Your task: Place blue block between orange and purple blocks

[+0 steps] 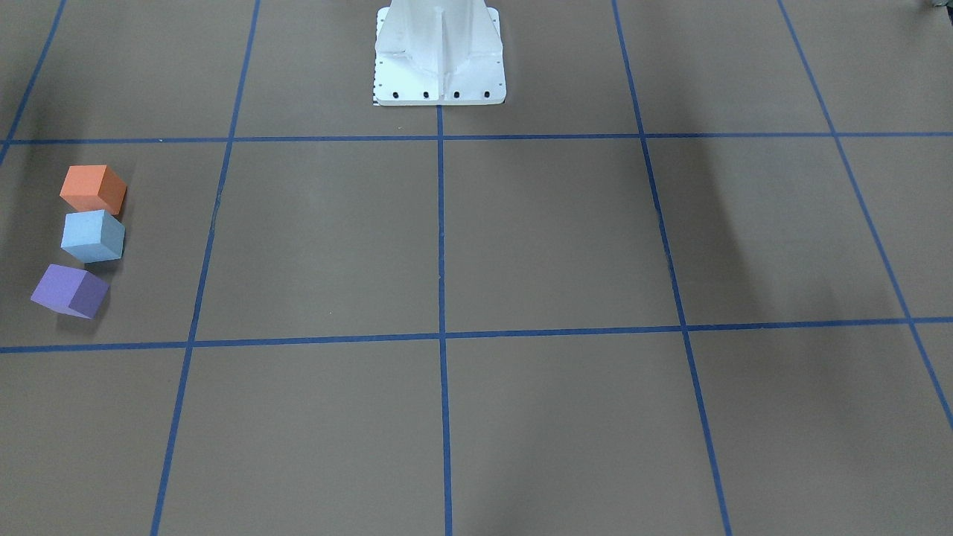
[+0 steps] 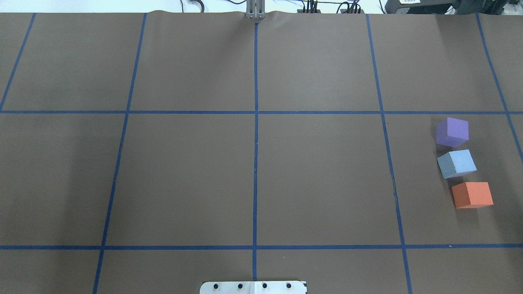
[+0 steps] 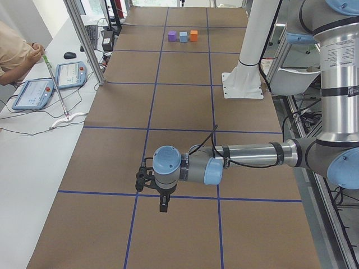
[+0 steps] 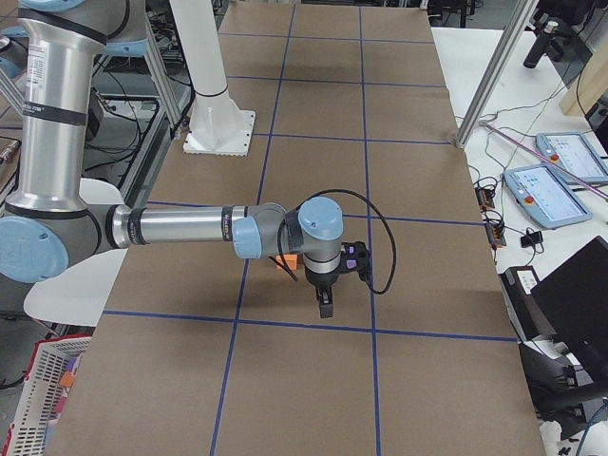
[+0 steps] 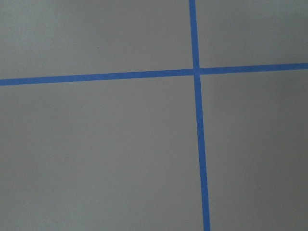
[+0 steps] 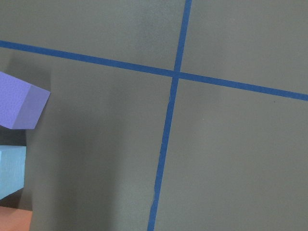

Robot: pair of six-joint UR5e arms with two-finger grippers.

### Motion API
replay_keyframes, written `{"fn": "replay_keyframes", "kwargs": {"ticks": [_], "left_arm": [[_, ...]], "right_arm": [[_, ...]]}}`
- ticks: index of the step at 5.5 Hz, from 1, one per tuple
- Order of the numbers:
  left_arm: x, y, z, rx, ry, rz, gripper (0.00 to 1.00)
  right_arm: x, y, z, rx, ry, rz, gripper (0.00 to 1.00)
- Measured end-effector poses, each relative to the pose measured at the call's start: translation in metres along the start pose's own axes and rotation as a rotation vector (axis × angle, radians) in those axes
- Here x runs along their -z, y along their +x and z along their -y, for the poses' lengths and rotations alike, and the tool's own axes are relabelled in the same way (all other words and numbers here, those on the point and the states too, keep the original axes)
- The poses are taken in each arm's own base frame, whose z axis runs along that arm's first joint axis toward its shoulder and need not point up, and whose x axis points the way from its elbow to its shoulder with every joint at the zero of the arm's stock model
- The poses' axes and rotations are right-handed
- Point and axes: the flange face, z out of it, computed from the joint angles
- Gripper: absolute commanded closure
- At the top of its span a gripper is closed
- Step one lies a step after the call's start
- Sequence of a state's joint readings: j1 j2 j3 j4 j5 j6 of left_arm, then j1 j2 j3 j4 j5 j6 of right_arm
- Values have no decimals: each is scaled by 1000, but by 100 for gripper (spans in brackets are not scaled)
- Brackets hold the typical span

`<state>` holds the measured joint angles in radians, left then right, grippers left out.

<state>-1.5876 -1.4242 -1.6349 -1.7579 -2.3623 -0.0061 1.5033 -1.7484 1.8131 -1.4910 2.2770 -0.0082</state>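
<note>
The orange block, the blue block and the purple block stand in a row on the robot's right side of the table, the blue one in the middle with small gaps either side. They also show in the front view as orange, blue and purple. The right wrist view shows their edges at its left border. My left gripper hangs over the table far from the blocks. My right gripper hangs just beside them. I cannot tell if either is open or shut.
The white robot pedestal stands at the table's middle edge. Blue tape lines grid the brown table. Tablets, cables and aluminium posts line the operators' side, where a person sits.
</note>
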Motion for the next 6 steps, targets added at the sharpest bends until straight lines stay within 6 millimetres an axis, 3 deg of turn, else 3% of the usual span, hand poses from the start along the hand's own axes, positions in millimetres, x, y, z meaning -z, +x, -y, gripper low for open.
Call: {"fn": "replay_keyframes", "kwargs": {"ticks": [6], "left_arm": [[2,2,1,-15,15,2,0]], "right_arm": [[0,-2,-1,-2,-2,26,0]]}}
